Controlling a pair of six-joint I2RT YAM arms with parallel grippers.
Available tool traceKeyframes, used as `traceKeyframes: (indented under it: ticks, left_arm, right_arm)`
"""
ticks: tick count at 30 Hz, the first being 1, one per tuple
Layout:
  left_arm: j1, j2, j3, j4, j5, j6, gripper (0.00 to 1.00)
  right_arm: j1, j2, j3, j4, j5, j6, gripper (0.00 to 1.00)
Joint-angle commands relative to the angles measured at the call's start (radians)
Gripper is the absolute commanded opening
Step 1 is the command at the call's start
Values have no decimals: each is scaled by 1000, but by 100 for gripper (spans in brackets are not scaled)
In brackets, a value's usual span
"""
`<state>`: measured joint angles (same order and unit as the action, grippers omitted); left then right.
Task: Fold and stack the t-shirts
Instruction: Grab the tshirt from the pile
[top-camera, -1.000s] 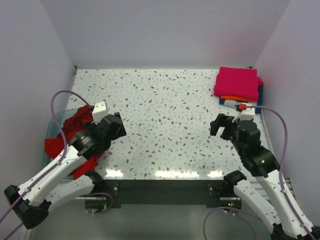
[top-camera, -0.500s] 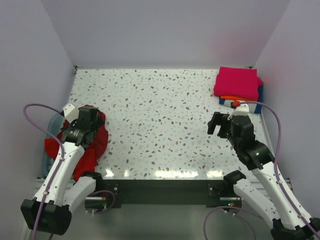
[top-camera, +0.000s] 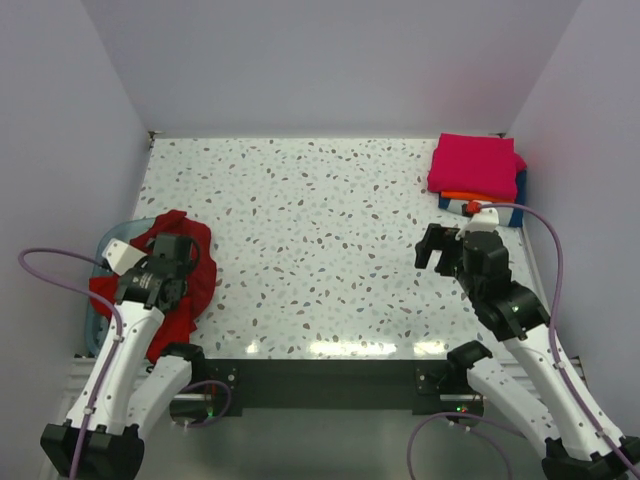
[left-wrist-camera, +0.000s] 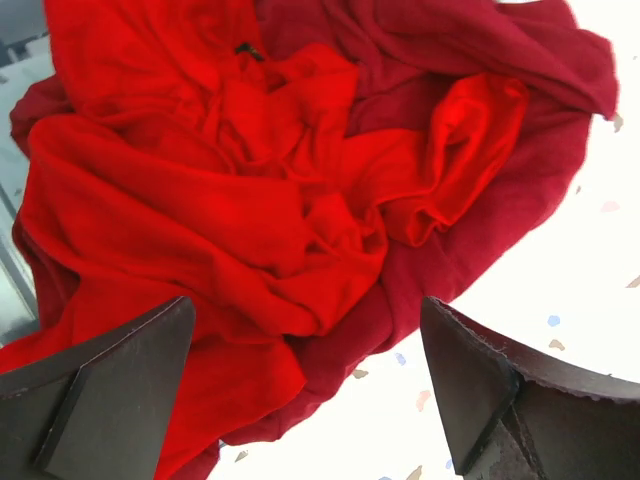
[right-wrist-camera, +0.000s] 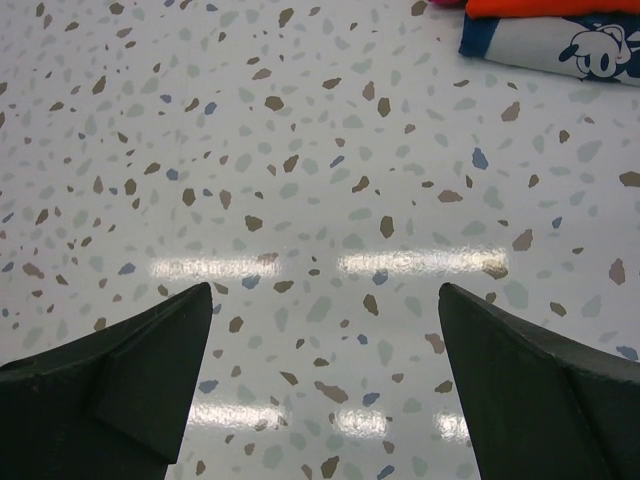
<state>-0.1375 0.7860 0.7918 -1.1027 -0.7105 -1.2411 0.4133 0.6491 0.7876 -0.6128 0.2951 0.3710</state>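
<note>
**A:** What's at the far left?

**B:** A translucent teal tub at the table's left edge. A crumpled heap of red t-shirts spills out of it onto the table. The cloth is soft and deeply creased, bright red in some folds and darker red in others.

**A:** And the left arm?

**B:** It's bent over the heap. The left gripper points down at the cloth, and its dark wedge-shaped fingers are spread wide with nothing between them.

**A:** What's the surface like?

**B:** Glossy white, flecked with brown, grey and blue, and there's lamp glare near the front.

**A:** And to the right?

**B:** The right gripper hovers over bare tabletop with its jaws wide apart and empty. Its arm reaches forward from the base with a purple cable looping behind. In the far right corner beyond it sits a folded stack of flat rectangles: magenta on top, orange beneath, and white with blue print at the bottom.
</note>
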Motion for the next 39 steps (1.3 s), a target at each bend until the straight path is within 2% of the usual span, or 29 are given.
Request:
traceKeyframes:
  ticks: [1,5,13,16,19,21,22,24,25,28,30,31,32,37,39]
  left_arm:
    - [7,44,-23,-39,-38,-101,100]
    - [7,104,-51,6,-17,-98,99]
    - [9,114,-138,110,14,-97,93]
    - [9,154,-147,138,13,-90,84]
    - [12,182,-147,152,-9,-78,74]
    - [13,187,-135,139,-40,-80,57]
    - [15,183,-122,132,-52,-80,40]
    - [13,162,-100,110,-90,-67,20]
    - [15,141,-70,100,-102,-63,14]
    - [15,105,13,52,-162,-35,9]
    - [15,88,67,32,-201,8,6]
    - [13,73,123,35,-208,35,2]
    - [13,65,153,47,-213,107,0]
    - [12,-5,291,274,-121,433,0]
    - [13,-22,314,378,-83,515,0]
  right_arm:
    - [-1,6,38,35,-17,-14,99]
    - [-1,0,36,31,-25,-14,99]
    - [-2,-17,21,35,-31,-9,99]
    - [-2,-20,16,30,-31,-9,99]
    - [-1,-28,12,25,-30,-7,99]
    - [1,-32,10,24,-27,-7,99]
    - [1,-34,10,24,-24,-7,98]
    - [-1,-35,9,24,-19,-7,99]
    - [-1,-35,9,24,-19,-6,99]
    - [-1,-31,9,21,-14,-4,99]
    - [-2,-26,12,18,-13,-6,99]
    - [-1,-28,13,15,-11,-4,99]
    - [-2,-25,12,15,-11,-6,99]
    - [-1,-11,21,5,-2,-7,99]
    - [-1,-9,27,1,2,-7,99]
